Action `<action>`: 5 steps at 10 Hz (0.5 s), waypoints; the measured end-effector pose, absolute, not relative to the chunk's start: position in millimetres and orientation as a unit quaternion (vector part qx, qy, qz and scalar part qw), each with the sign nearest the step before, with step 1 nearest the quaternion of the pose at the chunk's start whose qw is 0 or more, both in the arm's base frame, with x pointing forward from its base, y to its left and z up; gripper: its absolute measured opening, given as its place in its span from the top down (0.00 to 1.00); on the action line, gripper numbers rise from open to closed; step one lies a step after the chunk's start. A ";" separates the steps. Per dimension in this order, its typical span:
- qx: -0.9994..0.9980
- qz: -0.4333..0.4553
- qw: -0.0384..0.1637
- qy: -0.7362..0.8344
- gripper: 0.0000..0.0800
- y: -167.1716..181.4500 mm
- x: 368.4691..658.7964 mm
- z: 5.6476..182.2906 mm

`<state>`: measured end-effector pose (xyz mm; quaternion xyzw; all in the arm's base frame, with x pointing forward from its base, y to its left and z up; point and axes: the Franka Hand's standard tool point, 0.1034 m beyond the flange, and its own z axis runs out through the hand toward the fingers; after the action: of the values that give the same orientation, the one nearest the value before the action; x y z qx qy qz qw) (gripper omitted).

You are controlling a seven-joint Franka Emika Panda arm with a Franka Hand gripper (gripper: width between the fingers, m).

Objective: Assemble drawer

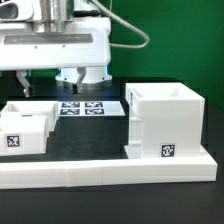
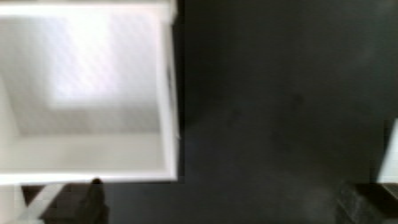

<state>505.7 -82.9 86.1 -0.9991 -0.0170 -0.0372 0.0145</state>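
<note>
The large boxy drawer housing [image 1: 165, 122] stands open-topped on the exterior view's right, with a tag on its front. One shallow white tray [image 1: 26, 126] with a tag sits on the exterior view's left. A second tray is just behind it. My gripper [image 1: 22, 82] hangs above the near side of that tray. In the wrist view the tray [image 2: 89, 90] lies below as an open white box. My gripper [image 2: 222, 205] is open and empty, with one dark finger [image 2: 80, 203] just past the tray's wall and the rest over the dark table.
The marker board [image 1: 85, 107] lies flat on the black table between the tray and the housing. The long low white border wall [image 1: 110, 172] runs along the front. The arm's white body [image 1: 55, 45] spans the top.
</note>
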 end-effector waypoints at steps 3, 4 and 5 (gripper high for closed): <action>-1.000 0.001 0.022 -0.014 0.19 -95.2 494.7 63.4; -1.000 -0.003 0.017 -0.015 0.19 -95.6 495.1 57.1; -1.000 -0.002 0.017 -0.015 0.19 -95.2 495.0 56.3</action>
<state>495.0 -95.2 56.3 -0.9997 -0.0152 -0.0021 0.0172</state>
